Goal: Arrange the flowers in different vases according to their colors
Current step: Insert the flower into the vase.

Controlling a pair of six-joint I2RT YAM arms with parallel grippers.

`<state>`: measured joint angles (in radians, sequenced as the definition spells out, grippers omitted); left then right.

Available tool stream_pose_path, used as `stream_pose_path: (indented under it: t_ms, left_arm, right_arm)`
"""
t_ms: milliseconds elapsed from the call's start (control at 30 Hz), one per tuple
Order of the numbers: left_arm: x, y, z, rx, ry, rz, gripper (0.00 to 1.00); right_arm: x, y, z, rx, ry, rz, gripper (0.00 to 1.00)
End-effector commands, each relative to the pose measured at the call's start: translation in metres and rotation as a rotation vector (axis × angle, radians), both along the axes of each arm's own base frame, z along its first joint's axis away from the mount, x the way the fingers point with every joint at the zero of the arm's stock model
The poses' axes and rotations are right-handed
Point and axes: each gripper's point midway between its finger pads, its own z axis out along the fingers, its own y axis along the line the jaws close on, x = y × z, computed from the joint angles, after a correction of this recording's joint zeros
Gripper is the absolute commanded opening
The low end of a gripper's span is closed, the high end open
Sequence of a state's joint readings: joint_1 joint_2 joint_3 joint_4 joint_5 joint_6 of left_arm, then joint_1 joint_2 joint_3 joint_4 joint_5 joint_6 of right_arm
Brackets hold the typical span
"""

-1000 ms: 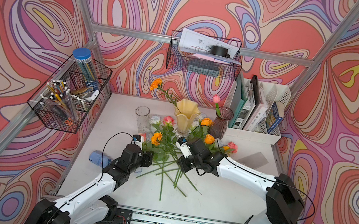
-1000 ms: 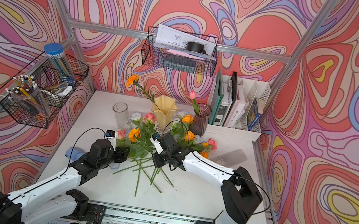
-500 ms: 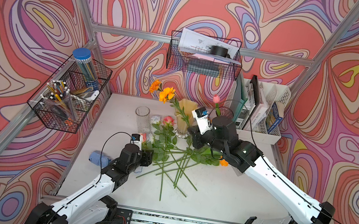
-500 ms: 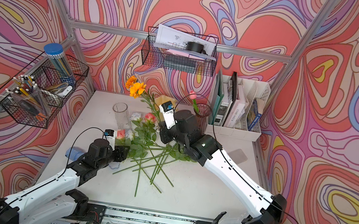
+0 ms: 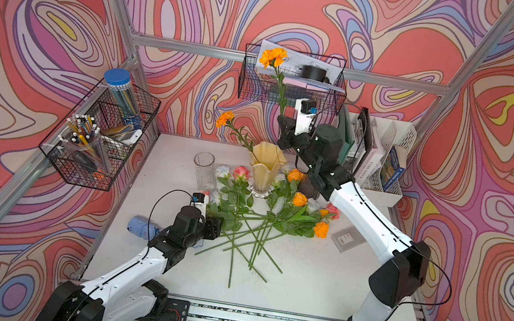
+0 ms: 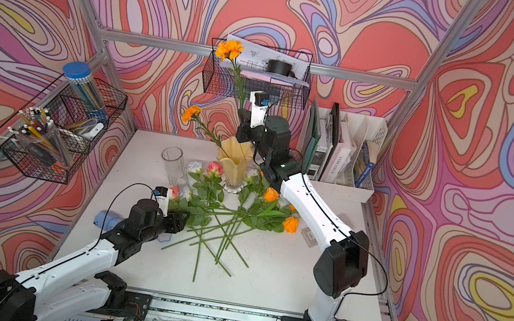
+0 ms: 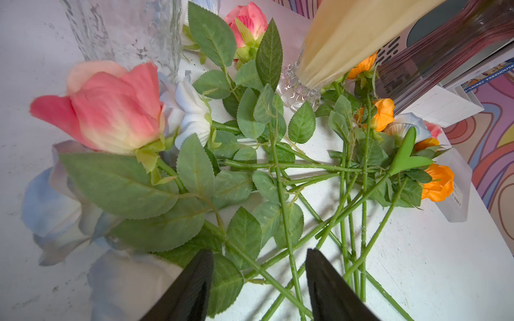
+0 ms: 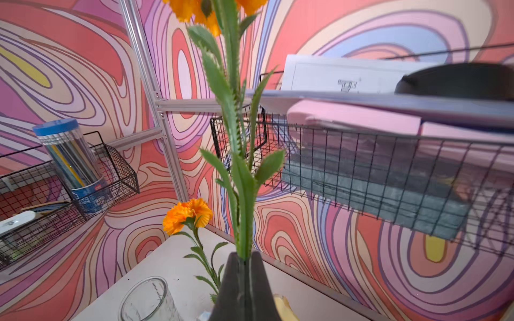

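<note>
The right gripper (image 5: 281, 119) is raised over the far middle of the counter (image 5: 316, 284). Its jaws are together, clamped on the lower stem of an orange marigold (image 5: 273, 57) that stands nearly upright. In both top views the bloom overlaps the wire basket (image 5: 296, 85) on the far wall. In the right wrist view the frame edge cuts the bloom off, so mostly stem and leaves show. Whether any stem hangs below the jaws cannot be told.

Just beneath stands the yellow ruffled vase (image 5: 265, 166), holding a second marigold (image 5: 225, 119) that leans left. The clear glass cylinder vase (image 5: 203, 170) stands just left of it. The purple ribbed vase (image 7: 445, 55) stands right of the yellow one; the right arm hides nearly all of it in the top views, and the left wrist view crops it.

The left gripper (image 7: 258, 258) sits low at the left edge of the loose flowers (image 5: 260, 218), which lie crossed on the middle of the counter. Its jaws are apart, with a leaf and green stems between them, unpinched. A blurred pink rose (image 7: 111, 111) and a white rose (image 7: 192, 116) lie close ahead of it, and orange roses (image 7: 439, 183) lie at the pile's right. Leaves bury some blooms, so their count is unclear.

A blue object (image 5: 140, 226) beside the left arm is half hidden and cannot be identified. A clear flat case (image 5: 346, 238) lies right of the pile.
</note>
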<state>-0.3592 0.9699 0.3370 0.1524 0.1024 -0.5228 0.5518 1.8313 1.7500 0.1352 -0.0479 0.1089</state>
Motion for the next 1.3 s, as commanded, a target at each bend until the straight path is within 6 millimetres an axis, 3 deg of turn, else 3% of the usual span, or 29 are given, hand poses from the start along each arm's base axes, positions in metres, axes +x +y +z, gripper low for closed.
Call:
stream_pose_path:
  t_ms: [0,267,500,600,733,967,1133,1167,1233,1267]
  left_arm:
    - [0.0,0.001,-0.003,0.013,-0.004,-0.008,0.6]
    - [0.002,0.003,-0.006,0.03,0.004,-0.001,0.6]
    - [0.002,0.003,-0.009,0.032,0.013,-0.004,0.6]
    - [0.003,0.002,-0.012,0.031,0.017,-0.003,0.6]
    - [0.004,0.002,-0.014,0.032,0.019,0.0,0.6]
    - [0.004,0.005,-0.017,0.049,0.024,0.005,0.6]
    - [0.005,0.005,-0.018,0.055,0.026,0.005,0.6]
    - [0.006,0.005,-0.017,0.055,0.025,0.005,0.6]
    - [0.006,0.005,-0.016,0.055,0.025,0.003,0.6]
    - [0.006,0.005,-0.015,0.055,0.021,0.004,0.6]
  right_arm:
    - [0.009,0.001,0.02,0.117,-0.077,0.031,0.0]
    - [0.031,0.015,0.008,0.131,-0.077,0.065,0.0]
    - [0.016,0.011,0.049,0.136,-0.094,0.091,0.0]
    - [0.018,0.012,0.051,0.117,-0.097,0.086,0.0]
    - [0.028,0.017,0.021,0.109,-0.063,0.098,0.0]
    - [0.037,0.021,-0.056,0.089,-0.015,0.099,0.0]
    - [0.033,0.019,-0.084,0.086,0.011,0.1,0.0]
    - [0.031,0.017,-0.086,0.082,0.018,0.097,0.13]
    - [0.025,0.012,-0.079,0.08,0.019,0.085,0.51]
    - [0.022,0.008,-0.073,0.078,0.021,0.078,0.6]
